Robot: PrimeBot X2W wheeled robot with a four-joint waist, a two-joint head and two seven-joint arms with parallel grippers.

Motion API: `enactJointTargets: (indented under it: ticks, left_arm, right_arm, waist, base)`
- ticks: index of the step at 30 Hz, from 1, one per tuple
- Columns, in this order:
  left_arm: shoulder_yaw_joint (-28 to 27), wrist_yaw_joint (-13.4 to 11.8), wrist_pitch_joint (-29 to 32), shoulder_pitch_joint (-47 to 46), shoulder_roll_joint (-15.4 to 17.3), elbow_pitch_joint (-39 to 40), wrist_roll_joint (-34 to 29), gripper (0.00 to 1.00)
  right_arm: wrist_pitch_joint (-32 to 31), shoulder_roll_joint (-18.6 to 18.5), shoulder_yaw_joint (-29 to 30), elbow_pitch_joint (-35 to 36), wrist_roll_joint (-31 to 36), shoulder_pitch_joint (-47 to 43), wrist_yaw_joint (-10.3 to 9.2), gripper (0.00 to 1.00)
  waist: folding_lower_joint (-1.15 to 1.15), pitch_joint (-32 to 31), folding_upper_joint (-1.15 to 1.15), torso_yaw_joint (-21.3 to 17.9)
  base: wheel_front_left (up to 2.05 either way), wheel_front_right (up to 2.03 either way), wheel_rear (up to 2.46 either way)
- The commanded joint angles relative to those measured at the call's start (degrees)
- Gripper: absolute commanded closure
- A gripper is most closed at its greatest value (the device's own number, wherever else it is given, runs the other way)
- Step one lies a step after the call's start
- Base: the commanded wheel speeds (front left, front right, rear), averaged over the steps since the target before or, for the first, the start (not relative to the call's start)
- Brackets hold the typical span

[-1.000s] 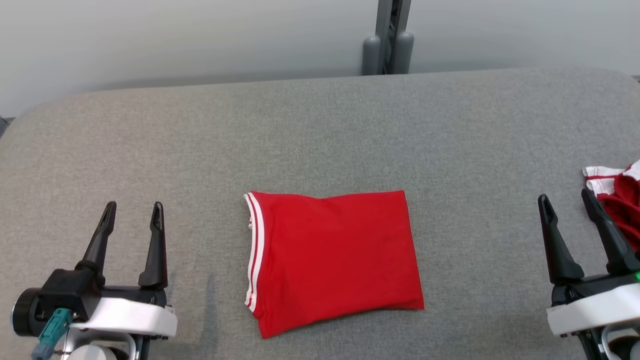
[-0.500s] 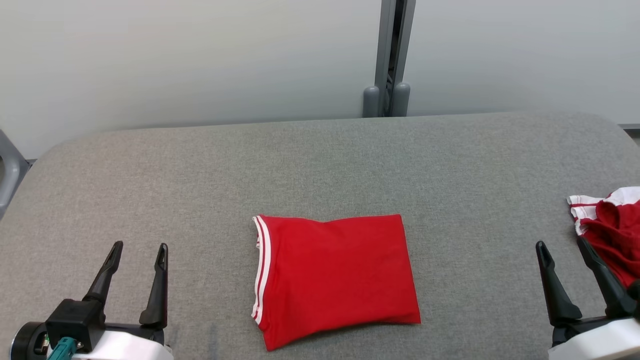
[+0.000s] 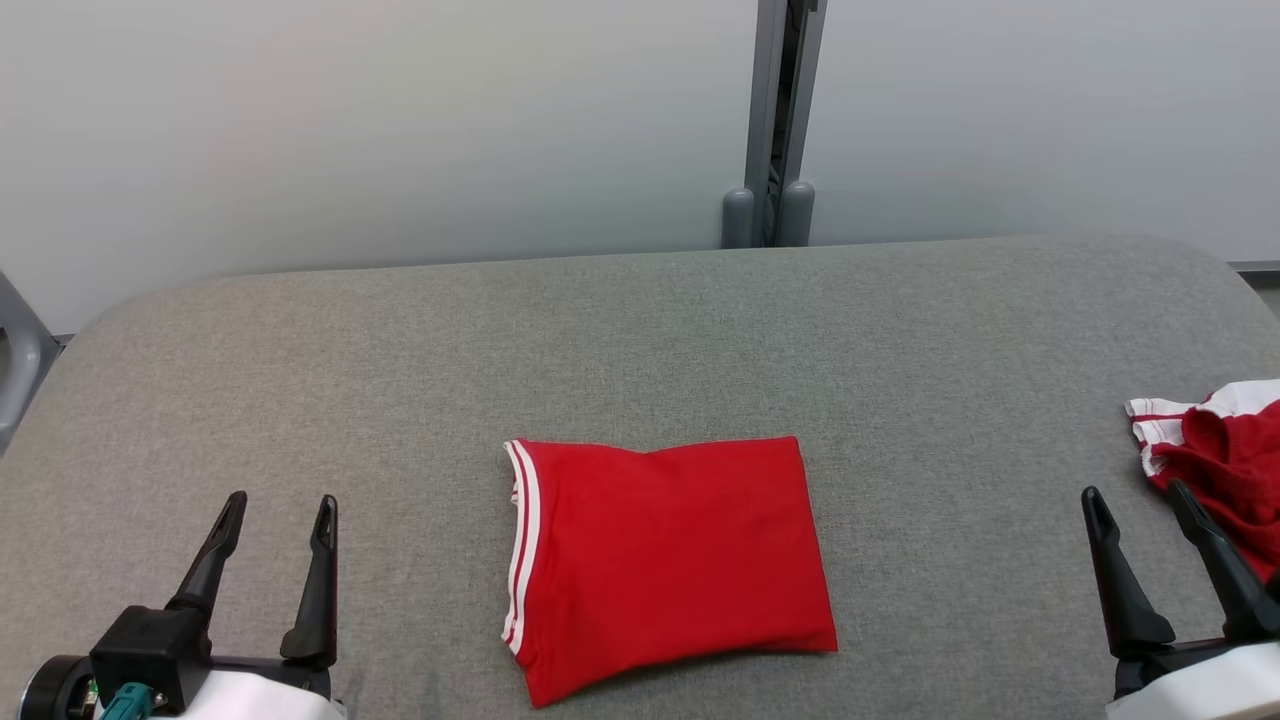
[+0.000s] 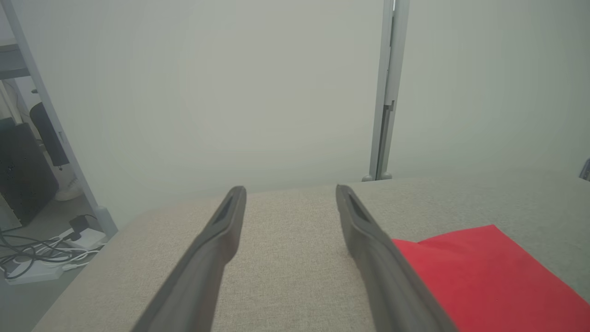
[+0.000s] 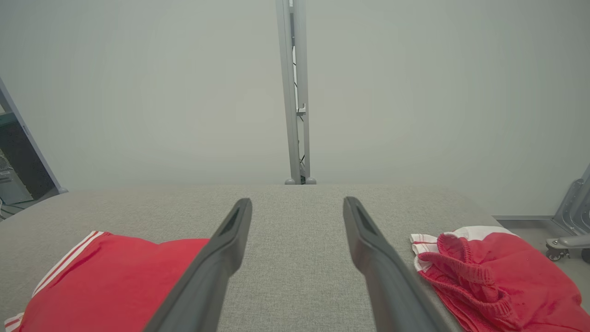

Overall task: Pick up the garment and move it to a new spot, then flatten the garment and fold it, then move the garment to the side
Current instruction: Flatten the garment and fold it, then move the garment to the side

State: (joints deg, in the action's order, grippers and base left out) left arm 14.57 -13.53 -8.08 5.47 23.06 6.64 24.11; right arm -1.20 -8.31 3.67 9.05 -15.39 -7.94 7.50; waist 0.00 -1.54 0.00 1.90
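Note:
A red garment (image 3: 665,565) with white stripes along its left edge lies folded into a flat rectangle at the middle of the grey table (image 3: 640,340). It also shows as the folded garment (image 4: 488,276) in the left wrist view and the folded garment (image 5: 110,281) in the right wrist view. My left gripper (image 3: 282,500) hovers open at the near left, well apart from the cloth, with nothing between its fingers (image 4: 221,230). At the near right my right gripper (image 3: 1135,490) is open and empty too, its fingers (image 5: 368,240) standing over bare table.
A second red and white garment (image 3: 1225,450) lies crumpled at the table's right edge, just right of my right gripper, and shows as crumpled cloth (image 5: 488,272) in the right wrist view. A grey post (image 3: 770,120) stands behind the table against a pale wall.
The head camera has tilted up, so the whole picture slid down and more wall shows. Both grippers sit lower in the view and stay open. The folded garment has not moved on the table.

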Motion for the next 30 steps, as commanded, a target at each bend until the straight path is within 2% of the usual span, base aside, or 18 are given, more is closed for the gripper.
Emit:
enactJointTargets:
  ticks: [1,21,30]
  left_arm:
    - [-0.12,-0.20,0.11,0.42,0.37,0.24,-0.03,0.00]
    - [0.98,-1.23,0.56,-1.28,0.19,2.31,-0.74,0.00]
    - [1.41,-0.96,-0.51,-5.08,-0.62,3.56,-1.21,0.00]
  right_arm:
    - [-0.21,-0.04,0.22,0.34,0.23,0.01,-0.02,0.00]
    - [-0.42,-1.10,1.10,-0.80,-0.45,0.97,-0.02,0.00]
    - [-1.48,-2.30,1.57,0.36,0.09,3.45,-0.02,0.00]
  waist:
    - [0.00,0.03,0.00,-0.03]
    - [0.00,1.03,0.00,0.82]
    - [0.00,6.35,0.00,4.11]
  base:
    - [0.00,0.00,0.00]
    - [0.00,0.00,0.00]
    - [0.00,0.00,0.00]
